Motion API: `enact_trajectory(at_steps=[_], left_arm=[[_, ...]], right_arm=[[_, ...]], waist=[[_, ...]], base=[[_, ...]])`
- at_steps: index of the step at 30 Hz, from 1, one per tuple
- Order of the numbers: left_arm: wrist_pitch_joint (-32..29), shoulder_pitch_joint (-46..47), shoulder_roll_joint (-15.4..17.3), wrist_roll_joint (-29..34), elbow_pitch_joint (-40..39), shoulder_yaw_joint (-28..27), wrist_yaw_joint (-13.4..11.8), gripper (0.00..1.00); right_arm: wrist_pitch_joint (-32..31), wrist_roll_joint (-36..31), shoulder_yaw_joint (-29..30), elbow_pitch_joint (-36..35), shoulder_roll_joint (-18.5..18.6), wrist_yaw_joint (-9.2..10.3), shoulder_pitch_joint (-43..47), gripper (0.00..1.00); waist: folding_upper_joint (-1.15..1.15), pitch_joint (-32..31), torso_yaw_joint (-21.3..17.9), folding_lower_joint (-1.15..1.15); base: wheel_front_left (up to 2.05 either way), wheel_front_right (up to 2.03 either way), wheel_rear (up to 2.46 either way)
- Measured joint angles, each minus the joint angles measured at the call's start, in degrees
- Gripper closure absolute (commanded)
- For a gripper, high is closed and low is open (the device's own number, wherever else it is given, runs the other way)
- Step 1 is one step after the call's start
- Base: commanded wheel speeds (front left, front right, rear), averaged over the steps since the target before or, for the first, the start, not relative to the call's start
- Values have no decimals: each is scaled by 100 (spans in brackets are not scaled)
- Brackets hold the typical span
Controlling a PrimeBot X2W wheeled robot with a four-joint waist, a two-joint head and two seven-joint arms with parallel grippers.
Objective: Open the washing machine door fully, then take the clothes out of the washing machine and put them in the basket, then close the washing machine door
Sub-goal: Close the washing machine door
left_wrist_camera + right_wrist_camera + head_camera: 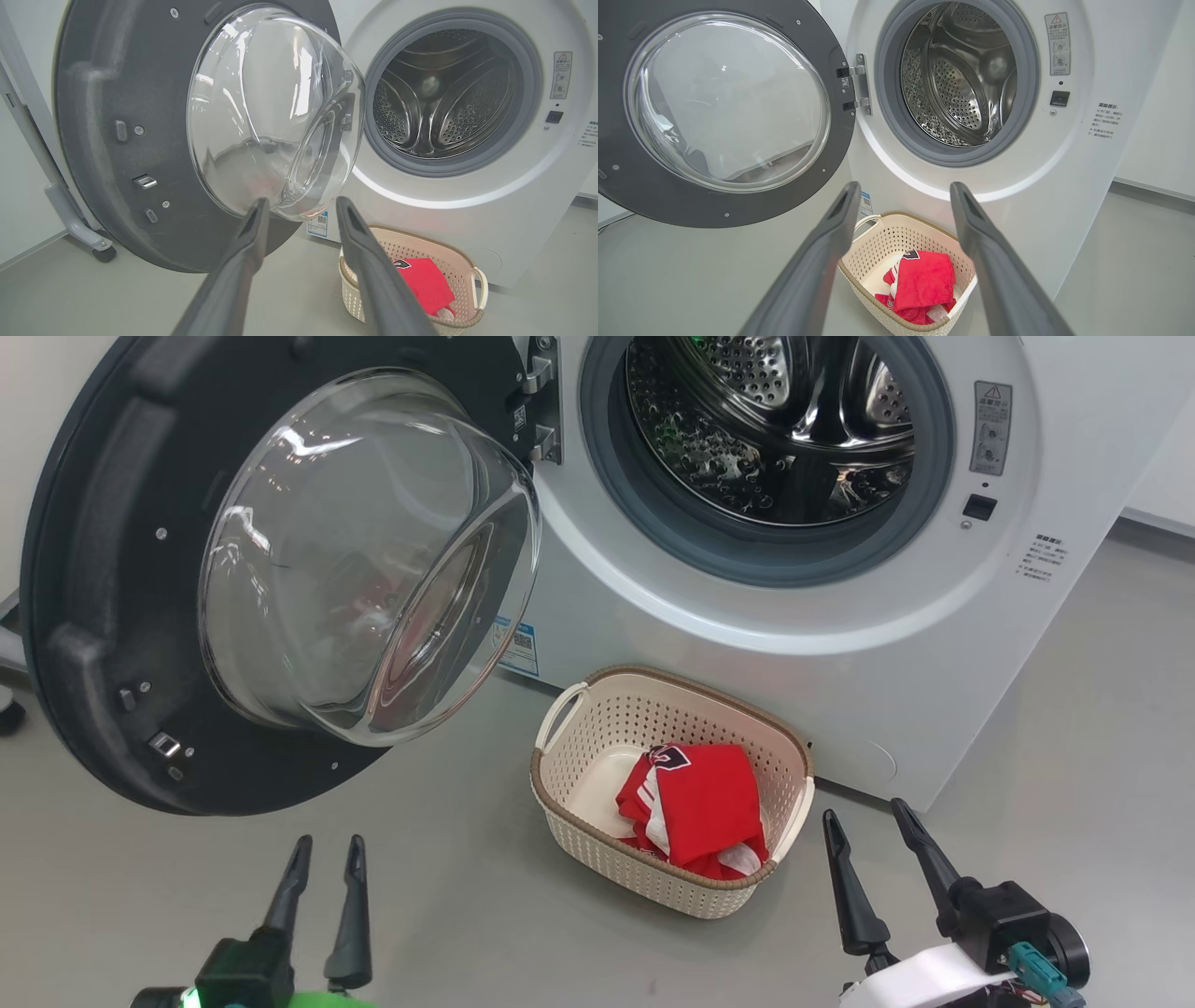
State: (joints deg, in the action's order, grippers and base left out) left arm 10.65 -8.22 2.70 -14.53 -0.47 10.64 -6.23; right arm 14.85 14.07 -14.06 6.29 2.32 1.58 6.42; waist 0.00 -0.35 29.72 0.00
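White washing machine (840, 663) with its round door (103, 616) swung wide open to the left. Red clothes (700, 803) lie in the cream basket (597, 719) on the grey floor (467, 915), just before the machine's front. The left tool (330, 845) and right tool (864, 812) hover nearby, both released, grasping nothing.

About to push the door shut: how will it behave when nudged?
The door hangs on side hinges, so it should swing, not slide. Its glass bowl looks smooth and curved; a push there may slip, so the dark rim seems safer. It looks heavy for its size: expect a slow start.
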Motion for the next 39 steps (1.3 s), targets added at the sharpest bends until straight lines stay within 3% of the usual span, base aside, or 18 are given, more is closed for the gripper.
enact_trajectory(at_steps=[1, 8, 14, 20, 27, 32, 39], left_arm=[[0, 0, 0, 0, -2, 3, 0, 100], [2, -1, 0, -79, -51, 25, 0, 100], [33, -1, 0, -590, -181, 25, 9, 100], [62, 0, 2, -2228, -498, 142, 338, 100], [145, 9, 1, -4677, -1062, 208, 641, 100], [213, 62, -2, -6000, -1388, -99, 822, 100], [260, 585, -12, -6539, -1756, -989, 1005, 100]], right_arm=[[0, 0, 0, 0, 0, 0, -1, 0], [0, 0, 0, 1, -1, 1, -5, 0], [0, -1, -2, 2, -1, 1, -7, 0], [0, -2, -12, 4, 0, 1, -11, 0], [0, -18, -10, 16, -1, 1, -14, 0], [0, -27, -5, 18, 0, 3, -14, 0], [0, -76, -11, 9, 0, 2, -31, 0]], waist=[[0, -1, -1, 0], [0, -14, -9, 0], [0, -9, -8, 0], [0, 21, -5, 0], [0, 47, -5, 0], [0, 66, -9, 0], [0, 185, -31, 0]], base=[[0, 0, 0], [0, 0, 0], [0, 0, 0], [0, 0, 0], [0, 0, 0], [0, 0, 0], [0, 0, 0]])
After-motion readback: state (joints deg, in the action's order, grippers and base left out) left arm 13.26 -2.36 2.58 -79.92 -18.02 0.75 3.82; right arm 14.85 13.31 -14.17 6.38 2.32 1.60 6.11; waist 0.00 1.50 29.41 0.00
